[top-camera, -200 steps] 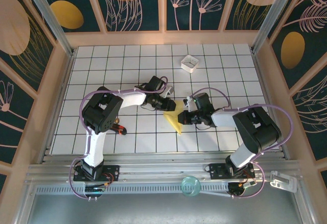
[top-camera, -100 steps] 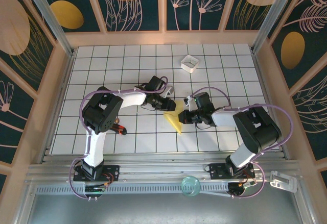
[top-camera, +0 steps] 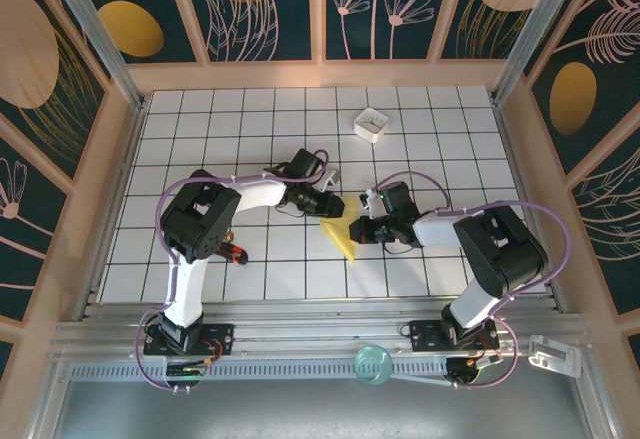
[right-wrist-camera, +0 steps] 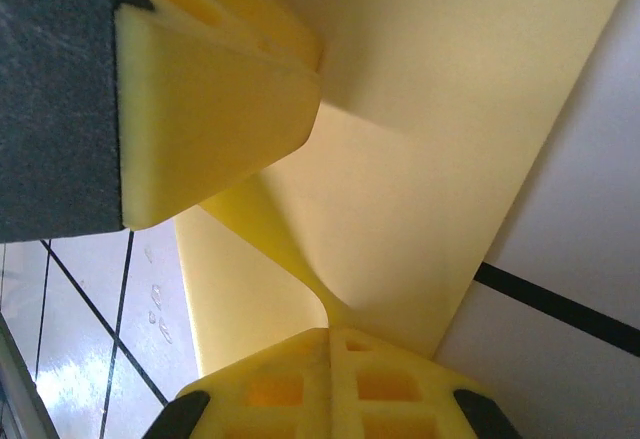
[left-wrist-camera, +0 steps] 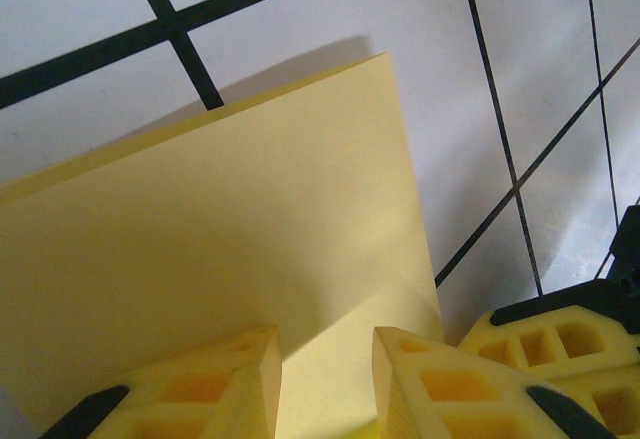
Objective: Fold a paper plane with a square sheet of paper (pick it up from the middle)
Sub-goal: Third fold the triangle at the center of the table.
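Almost nothing has moved. Both arms reach inward; right gripper (top-camera: 358, 229) pinches the paper (top-camera: 342, 239), left gripper (left-wrist-camera: 325, 344) rests parted on it.

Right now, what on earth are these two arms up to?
They are working on a yellow paper in the middle of the table, trying to fold it into a plane. The right gripper is pinched shut on a fold of it. The left gripper sits right beside it, fingers a little apart over the paper. The paper looks partly folded.
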Controlling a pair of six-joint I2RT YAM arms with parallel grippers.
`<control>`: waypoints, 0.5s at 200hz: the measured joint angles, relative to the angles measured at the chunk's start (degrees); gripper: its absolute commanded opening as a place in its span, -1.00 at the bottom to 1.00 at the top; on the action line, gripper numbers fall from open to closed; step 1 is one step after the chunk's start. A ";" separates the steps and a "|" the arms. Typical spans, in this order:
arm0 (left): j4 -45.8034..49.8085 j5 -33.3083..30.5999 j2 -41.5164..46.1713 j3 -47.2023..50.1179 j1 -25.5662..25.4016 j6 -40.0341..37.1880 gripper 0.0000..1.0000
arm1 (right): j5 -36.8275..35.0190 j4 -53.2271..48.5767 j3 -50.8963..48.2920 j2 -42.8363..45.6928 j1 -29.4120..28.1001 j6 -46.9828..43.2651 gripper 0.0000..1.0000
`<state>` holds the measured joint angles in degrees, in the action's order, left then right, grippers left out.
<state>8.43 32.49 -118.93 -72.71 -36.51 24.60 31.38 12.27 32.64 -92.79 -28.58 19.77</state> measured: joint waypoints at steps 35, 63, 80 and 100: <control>0.00 0.02 0.00 -0.02 0.00 0.00 -0.36 | -0.02 0.00 0.00 -0.07 0.00 0.00 -1.00; 0.28 0.02 -0.02 -0.20 0.00 0.02 -0.34 | -0.09 -0.02 0.00 -0.07 0.00 0.00 -1.00; 0.66 0.00 0.00 -0.50 -0.11 0.07 -0.27 | -0.24 -0.02 0.00 -0.07 0.00 0.02 -1.00; 0.98 -0.31 0.00 -1.09 -0.33 0.68 -0.20 | -0.26 0.02 -0.02 -0.07 0.00 0.02 -1.00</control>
<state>9.41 32.18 -118.93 -73.80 -36.84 25.28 31.11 12.29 32.62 -92.86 -28.58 19.79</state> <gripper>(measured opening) 0.379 0.042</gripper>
